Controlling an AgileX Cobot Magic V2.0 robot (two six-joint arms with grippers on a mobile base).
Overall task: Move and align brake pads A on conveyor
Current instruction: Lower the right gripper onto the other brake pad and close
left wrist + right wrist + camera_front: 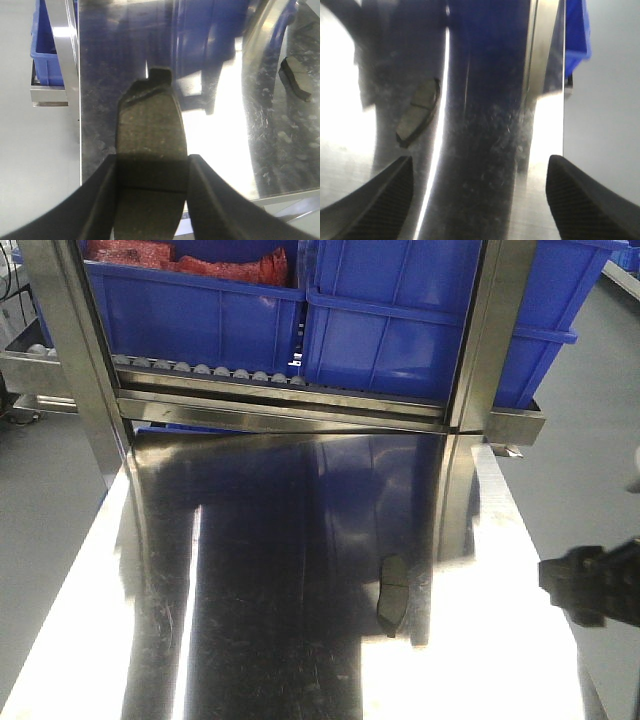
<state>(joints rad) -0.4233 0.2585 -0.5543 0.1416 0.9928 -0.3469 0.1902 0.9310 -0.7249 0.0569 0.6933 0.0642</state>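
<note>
Two brake pads A in view. The held pad (pixel 150 120) is pinched across its middle by the left pincer (pixel 152 167), above the shiny steel counter (pixel 250 590). The loose pad (pixel 392 595) lies flat on the counter, right of centre. The right pincer (pixel 480 170) is spread and holds nothing, near the counter's right edge. Behind stand blue bins (pixel 200 320) on a roller rack (pixel 210 371), between two steel uprights (pixel 75 350).
</note>
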